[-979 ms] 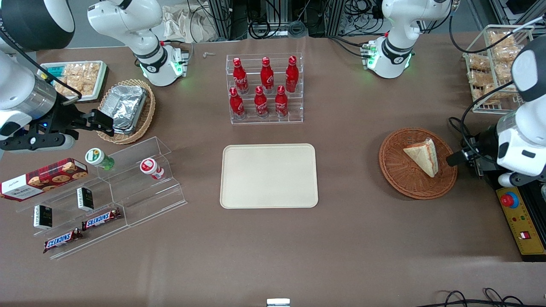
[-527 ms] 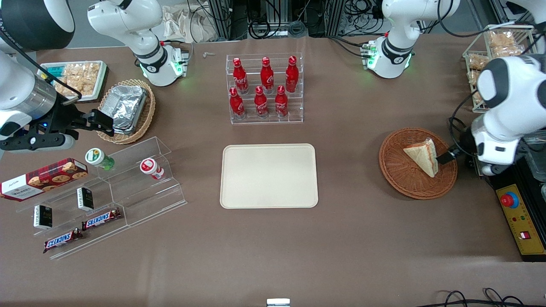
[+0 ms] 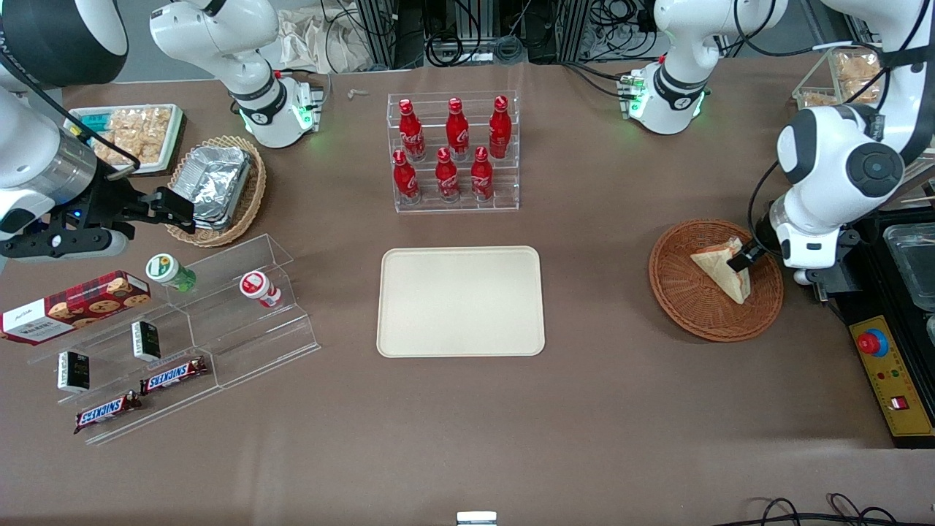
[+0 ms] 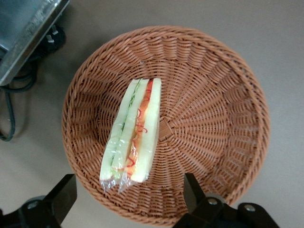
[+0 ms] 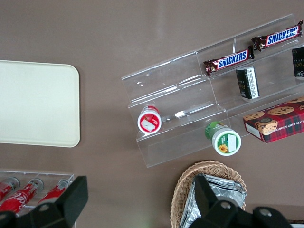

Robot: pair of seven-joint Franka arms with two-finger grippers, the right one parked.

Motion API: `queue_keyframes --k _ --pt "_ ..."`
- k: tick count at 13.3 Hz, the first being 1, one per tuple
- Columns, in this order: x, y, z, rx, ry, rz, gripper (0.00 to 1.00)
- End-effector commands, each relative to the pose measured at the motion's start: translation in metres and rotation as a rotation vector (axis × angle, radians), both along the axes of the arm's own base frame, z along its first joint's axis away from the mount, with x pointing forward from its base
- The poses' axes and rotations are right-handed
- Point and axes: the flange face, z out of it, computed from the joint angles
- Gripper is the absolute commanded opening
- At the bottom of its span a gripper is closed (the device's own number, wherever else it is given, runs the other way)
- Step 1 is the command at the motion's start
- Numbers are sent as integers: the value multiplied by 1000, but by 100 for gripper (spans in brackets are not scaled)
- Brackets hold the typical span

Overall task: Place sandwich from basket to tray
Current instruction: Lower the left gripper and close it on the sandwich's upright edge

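The sandwich (image 3: 719,270) is a clear-wrapped white wedge lying in the round reddish-brown basket (image 3: 679,310) toward the working arm's end of the table. In the left wrist view its cut edge (image 4: 134,135) shows green and red stripes against the basket's weave (image 4: 213,118). My left gripper (image 3: 746,257) hangs over the basket, well above the sandwich's end. It is open (image 4: 129,178), its black fingers (image 4: 62,194) wide apart on either side of the wrapper's end and not touching it. The cream tray (image 3: 460,301) lies bare at the table's middle.
A clear rack of red cola bottles (image 3: 454,153) stands farther from the front camera than the tray. A yellow control box with a red button (image 3: 887,372) and a metal container (image 4: 23,33) sit beside the basket. Acrylic shelves with snacks (image 3: 182,329) lie toward the parked arm's end.
The left arm has swung in over the basket. Its gripper moved from the basket's rim to above the sandwich's end. The sandwich has not moved.
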Motion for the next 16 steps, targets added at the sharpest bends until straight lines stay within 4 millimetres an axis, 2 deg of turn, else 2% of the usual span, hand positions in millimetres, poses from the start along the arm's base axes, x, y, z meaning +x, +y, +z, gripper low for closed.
queue_keyframes --k 1,2,9,11,14,16 --pt "-23 12 -25 8 -31 34 100" --pt "-26 19 -34 8 -33 48 100" --pt "-31 28 -79 10 -50 64 100" --pt "-31 28 -88 11 -50 60 100" --pt "-29 24 -88 10 -54 72 100" --pt "-27 15 -92 11 -51 113 100"
